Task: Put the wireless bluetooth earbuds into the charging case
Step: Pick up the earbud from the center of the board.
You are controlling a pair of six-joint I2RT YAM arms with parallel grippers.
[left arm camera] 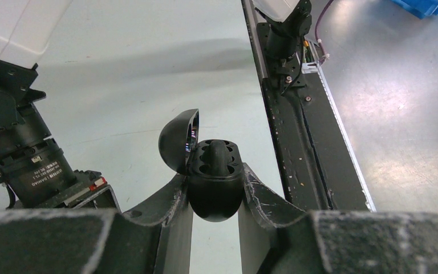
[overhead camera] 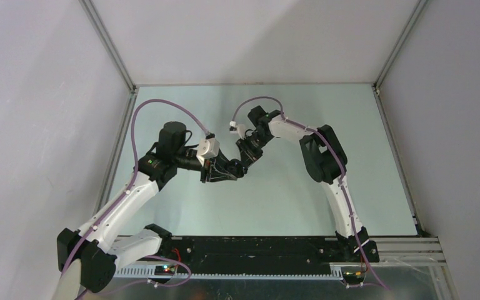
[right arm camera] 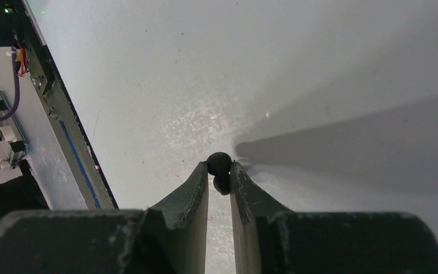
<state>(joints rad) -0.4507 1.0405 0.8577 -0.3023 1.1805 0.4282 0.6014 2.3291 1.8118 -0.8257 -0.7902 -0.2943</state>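
My left gripper is shut on the black charging case, held above the table with its round lid hinged open to the left; the case's sockets face the camera. My right gripper is shut on one glossy black earbud, pinched at the fingertips down at the table top. In the top view both grippers meet at mid-table, the left gripper just below and left of the right gripper. The other black bud and the pale purple buds are out of view.
The black base rail with the right arm's base runs along the right of the left wrist view. The table's metal edge rail lies at the left of the right wrist view. Grey enclosure walls surround the table.
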